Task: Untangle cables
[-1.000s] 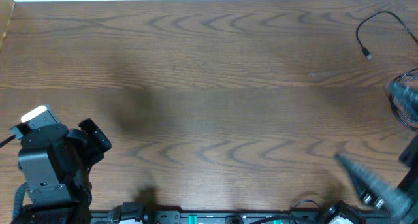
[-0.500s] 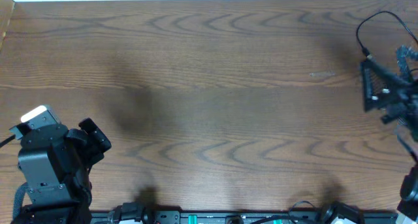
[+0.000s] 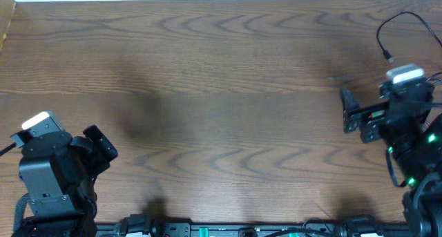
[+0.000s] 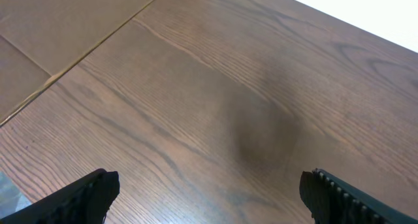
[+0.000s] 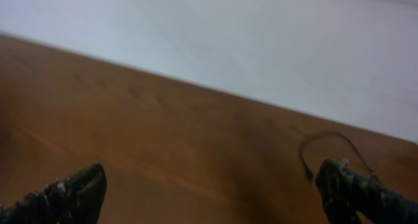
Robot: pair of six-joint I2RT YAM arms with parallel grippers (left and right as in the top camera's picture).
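One thin black cable (image 3: 397, 19) loops at the table's far right corner, its small plug end lying just behind my right arm. It also shows in the right wrist view (image 5: 328, 138) as a thin loop ahead, next to my right finger. More cable strands at the right edge (image 3: 435, 78) are mostly hidden by the arm. No white cable is in view. My right gripper (image 3: 348, 113) is open and empty above the wood, pointing to the far side of the table; its fingers (image 5: 209, 191) stand wide apart. My left gripper (image 3: 103, 148) is open and empty at the front left, fingers (image 4: 209, 194) wide apart above bare wood.
The wooden table (image 3: 221, 92) has a white edge along its far side. A cardboard surface (image 4: 59, 28) borders the table's left side. The arm bases and a rail (image 3: 228, 230) run along the front edge.
My right arm has swung from the front right corner up and to the left; its gripper now points to the far side over the right side of the table. The left arm has not moved.
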